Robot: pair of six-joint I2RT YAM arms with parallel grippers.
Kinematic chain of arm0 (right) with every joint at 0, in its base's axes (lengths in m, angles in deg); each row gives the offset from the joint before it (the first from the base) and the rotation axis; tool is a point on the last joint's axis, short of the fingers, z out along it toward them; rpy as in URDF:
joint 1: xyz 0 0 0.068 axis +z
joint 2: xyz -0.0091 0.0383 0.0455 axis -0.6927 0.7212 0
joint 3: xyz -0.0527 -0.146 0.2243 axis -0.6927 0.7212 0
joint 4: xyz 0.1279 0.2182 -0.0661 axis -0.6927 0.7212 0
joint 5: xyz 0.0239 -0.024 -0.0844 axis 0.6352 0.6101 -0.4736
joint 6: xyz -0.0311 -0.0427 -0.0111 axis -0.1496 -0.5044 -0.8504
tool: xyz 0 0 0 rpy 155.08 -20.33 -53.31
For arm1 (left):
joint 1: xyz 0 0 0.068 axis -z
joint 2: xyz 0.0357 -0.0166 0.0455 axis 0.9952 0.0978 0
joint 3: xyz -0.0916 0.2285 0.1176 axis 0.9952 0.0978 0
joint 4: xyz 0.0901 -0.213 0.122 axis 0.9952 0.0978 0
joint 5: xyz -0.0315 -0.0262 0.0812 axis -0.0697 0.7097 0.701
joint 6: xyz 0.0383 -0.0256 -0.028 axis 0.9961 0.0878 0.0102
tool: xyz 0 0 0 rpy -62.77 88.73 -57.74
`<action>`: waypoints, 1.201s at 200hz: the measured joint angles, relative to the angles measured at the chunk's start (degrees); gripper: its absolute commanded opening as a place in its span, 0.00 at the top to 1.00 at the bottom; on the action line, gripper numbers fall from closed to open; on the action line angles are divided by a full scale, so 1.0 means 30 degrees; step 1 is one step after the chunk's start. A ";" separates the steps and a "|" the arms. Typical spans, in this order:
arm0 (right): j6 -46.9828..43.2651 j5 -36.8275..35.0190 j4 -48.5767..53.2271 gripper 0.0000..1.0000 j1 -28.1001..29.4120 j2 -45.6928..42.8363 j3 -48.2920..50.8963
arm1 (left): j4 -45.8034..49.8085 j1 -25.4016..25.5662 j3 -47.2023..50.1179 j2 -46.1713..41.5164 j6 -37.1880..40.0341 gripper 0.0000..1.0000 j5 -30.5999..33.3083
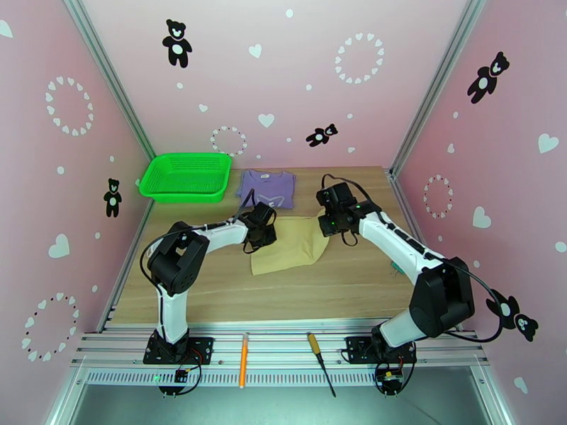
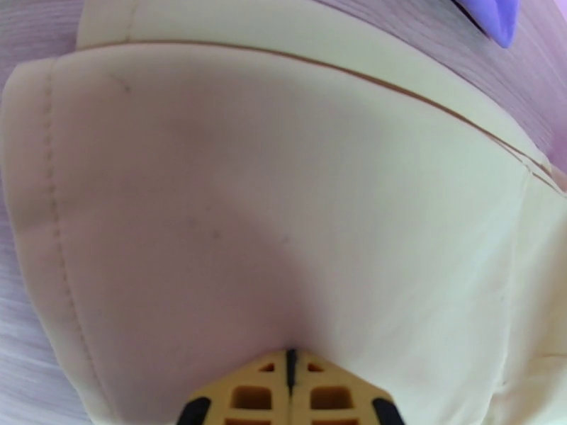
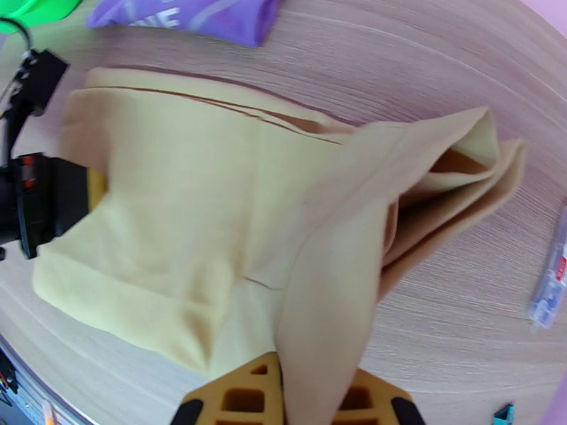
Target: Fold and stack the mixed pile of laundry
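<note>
The tan shirt (image 1: 290, 246) lies on the wooden table (image 1: 298, 299), partly folded, with its right side lifted into a loose peak. The right gripper (image 1: 327, 224) is at that right side. In the right wrist view a fold of the tan shirt (image 3: 198, 228) rises up between the fingers of the right gripper (image 3: 315, 370), which are clamped on it. The left gripper (image 1: 264, 231) is at the left edge of the tan shirt. In the left wrist view the two fingers of the left gripper (image 2: 290, 355) are pressed together, tips against the tan shirt (image 2: 283, 207). Whether any cloth is pinched between them cannot be made out. The purple shirt (image 1: 267, 188) lies flat just behind the tan shirt, apart from it, with its pale print facing up. A corner of the purple shirt (image 2: 492, 15) shows past the tan shirt's far edge, and its near edge (image 3: 191, 12) shows from the right wrist too. The green basket (image 1: 186, 177) stands behind and to the left of the tan shirt, beside the purple one.
</note>
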 measured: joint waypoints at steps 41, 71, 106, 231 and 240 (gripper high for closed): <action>0.1435 0.0619 -0.0561 1.00 0.2164 0.0903 -0.0517 | -0.0678 0.0000 0.0168 0.0058 -0.0044 0.99 -0.0138; 0.2769 0.0838 -0.1049 1.00 0.3300 0.1931 -0.0947 | -0.1056 0.0000 0.0291 0.0066 -0.0051 0.99 -0.0233; 0.4109 0.1122 -0.1479 1.00 0.4357 0.3126 -0.1443 | -0.1545 0.0000 0.0488 0.0066 -0.0051 0.99 -0.0364; 0.6696 0.1974 -0.2841 0.68 0.5850 0.4991 -0.1596 | -0.2273 -0.0175 0.0721 0.0102 -0.0197 1.00 -0.0787; 0.6798 0.2069 -0.3075 0.62 0.5901 0.5297 -0.1566 | -0.2280 -0.0175 0.0729 0.0102 -0.0197 1.00 -0.0787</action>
